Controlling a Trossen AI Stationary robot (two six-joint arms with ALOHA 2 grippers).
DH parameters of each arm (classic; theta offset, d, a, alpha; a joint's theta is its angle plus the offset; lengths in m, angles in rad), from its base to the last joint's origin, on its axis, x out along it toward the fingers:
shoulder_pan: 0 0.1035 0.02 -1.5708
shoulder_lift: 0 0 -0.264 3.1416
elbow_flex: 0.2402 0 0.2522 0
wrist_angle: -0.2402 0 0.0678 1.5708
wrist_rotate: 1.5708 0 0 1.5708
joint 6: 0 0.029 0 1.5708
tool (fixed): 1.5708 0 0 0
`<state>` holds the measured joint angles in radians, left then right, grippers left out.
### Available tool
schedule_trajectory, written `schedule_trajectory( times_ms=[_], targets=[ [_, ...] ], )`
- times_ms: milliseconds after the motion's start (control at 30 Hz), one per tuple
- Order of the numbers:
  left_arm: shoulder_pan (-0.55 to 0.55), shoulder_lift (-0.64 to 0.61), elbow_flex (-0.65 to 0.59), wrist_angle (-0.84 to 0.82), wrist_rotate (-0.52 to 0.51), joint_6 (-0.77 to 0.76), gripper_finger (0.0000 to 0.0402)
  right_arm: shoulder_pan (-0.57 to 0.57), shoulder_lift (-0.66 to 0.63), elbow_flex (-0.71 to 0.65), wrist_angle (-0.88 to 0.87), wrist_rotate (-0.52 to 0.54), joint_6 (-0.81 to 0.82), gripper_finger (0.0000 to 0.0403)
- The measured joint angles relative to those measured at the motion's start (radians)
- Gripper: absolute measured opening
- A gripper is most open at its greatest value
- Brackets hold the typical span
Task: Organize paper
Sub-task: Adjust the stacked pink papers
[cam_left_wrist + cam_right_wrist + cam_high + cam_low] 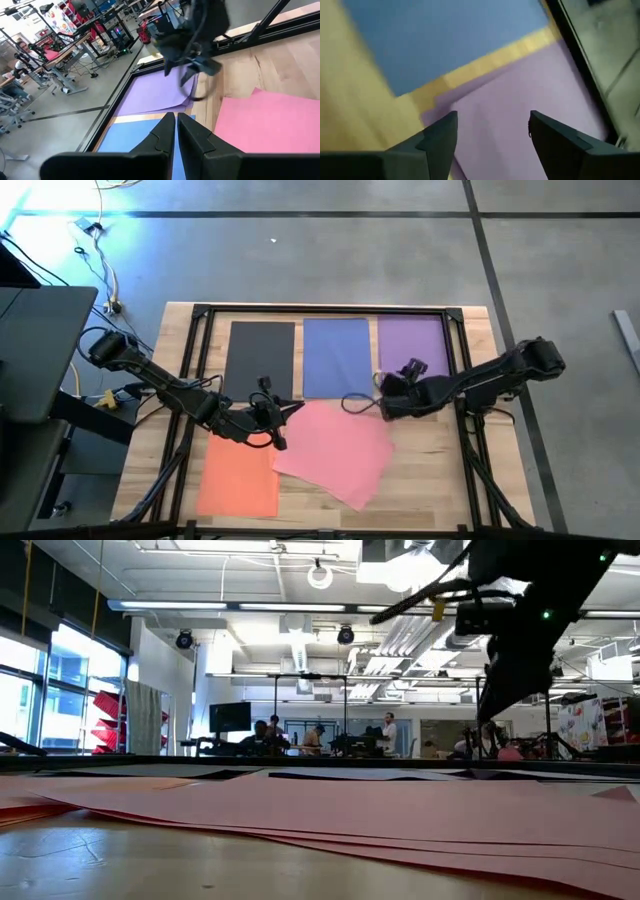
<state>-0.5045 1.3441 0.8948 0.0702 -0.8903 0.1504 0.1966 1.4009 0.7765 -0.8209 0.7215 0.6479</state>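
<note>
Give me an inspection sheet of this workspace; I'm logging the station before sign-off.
Surface: wooden table with a black frame around it.
Job's things: dark grey sheet, blue sheet and purple sheet in a row at the far side; orange sheet near; pink sheet lying askew.
Clutter: nothing seen.
Grippers: left tool shut, held high above the table; right tool open, empty, above the purple sheet.
Cables: loose cables on the floor, left.
Surroundings: people at desks in the room behind.
</note>
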Motion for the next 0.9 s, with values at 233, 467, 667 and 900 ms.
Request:
schedule_trajectory(
  times_ms=[233, 467, 667, 900],
  targets=[
    [0.000, 0.000, 0.000, 0.000, 0.026, -0.001, 0.0000, -0.105, -0.034, -0.195, 0.275, -0.145, 0.083, 0.0187],
    [0.001, 0.000, 0.000, -0.030, 0.035, -0.044, 0.0000, -0.088, -0.049, -0.174, 0.278, -0.122, 0.010, 0.0163],
    [-0.008, 0.026, 0.002, -0.135, 0.295, -0.174, 0.0000, 0.072, -0.075, -0.042, 0.319, -0.254, -0.090, 0.0161],
    [-0.128, 0.263, 0.002, -0.197, 0.585, -0.337, 0.0000, 0.271, -0.019, -0.077, 0.364, -0.238, 0.154, 0.0151]
  ],
)
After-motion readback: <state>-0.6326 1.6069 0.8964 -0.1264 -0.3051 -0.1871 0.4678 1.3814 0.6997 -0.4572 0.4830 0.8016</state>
